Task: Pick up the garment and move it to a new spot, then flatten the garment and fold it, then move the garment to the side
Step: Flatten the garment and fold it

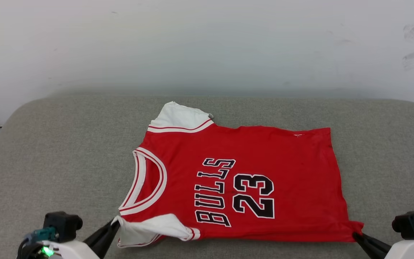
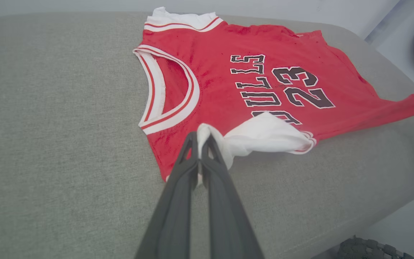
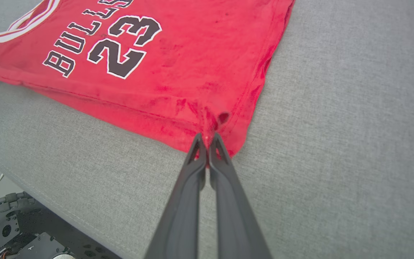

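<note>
Both pincers I record as clamped on cloth: left gripper on the near white sleeve, right gripper on the near hem corner. Fingers are raised, angled inward from the near edge. Garment lies chest-up, spread on the grey cushion, collar toward my left.

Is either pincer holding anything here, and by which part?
Both hold the jersey: the left pincer pinches the near white sleeve, the right pincer the near hem corner.

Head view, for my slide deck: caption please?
Red jersey flat on grey cushion, left gripper pinching a sleeve, right gripper pinching the hem corner.
</note>
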### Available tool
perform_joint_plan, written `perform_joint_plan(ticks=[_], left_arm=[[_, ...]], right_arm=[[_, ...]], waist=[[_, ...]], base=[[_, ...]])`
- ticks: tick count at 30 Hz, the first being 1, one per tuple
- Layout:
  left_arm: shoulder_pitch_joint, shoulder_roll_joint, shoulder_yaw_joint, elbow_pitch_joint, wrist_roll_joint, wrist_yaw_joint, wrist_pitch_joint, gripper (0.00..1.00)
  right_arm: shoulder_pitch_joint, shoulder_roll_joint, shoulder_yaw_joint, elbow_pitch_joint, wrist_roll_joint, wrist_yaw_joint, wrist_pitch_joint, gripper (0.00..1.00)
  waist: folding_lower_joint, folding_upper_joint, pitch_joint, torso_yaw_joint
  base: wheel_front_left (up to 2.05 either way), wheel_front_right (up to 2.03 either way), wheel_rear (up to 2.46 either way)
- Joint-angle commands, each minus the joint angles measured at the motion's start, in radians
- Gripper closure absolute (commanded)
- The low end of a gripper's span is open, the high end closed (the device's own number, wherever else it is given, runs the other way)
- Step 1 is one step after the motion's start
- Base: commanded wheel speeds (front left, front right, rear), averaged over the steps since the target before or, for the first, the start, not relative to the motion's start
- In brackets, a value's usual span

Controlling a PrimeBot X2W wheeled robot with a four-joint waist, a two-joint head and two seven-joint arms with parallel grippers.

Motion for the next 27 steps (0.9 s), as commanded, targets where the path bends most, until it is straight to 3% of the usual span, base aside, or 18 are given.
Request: perform_joint_plan(ticks=[1,17,27], left_arm=[[-0.027,0.002,0.006,0.006,0.009,-0.006,0.002,1.0],[-0.419,-0.068,-0.022,0.265,0.104,-0.166,0.077,1.0],[-0.567,-0.124,-0.06,0.478,0.135,-0.222,0.073,1.0]], right_arm=[[-0.012,0.005,-0.006,-0.006,-0.008,-0.001,0.005,1.0],[-0.205,0.042,-0.01,0.021,-0.016,-0.001,0.038,1.0],[-0.316,0.068,0.03,0.113,-0.028,-0.001,0.04,1.0]], waist=[[0.0,-0.0001,0.007,-0.004],[0.0,-0.0001,0.217,-0.048],[0.0,-0.0001,0.313,-0.058]], base=[[0.0,0.0,0.0],[0.0,0.0,0.0],[0.0,0.0,0.0]])
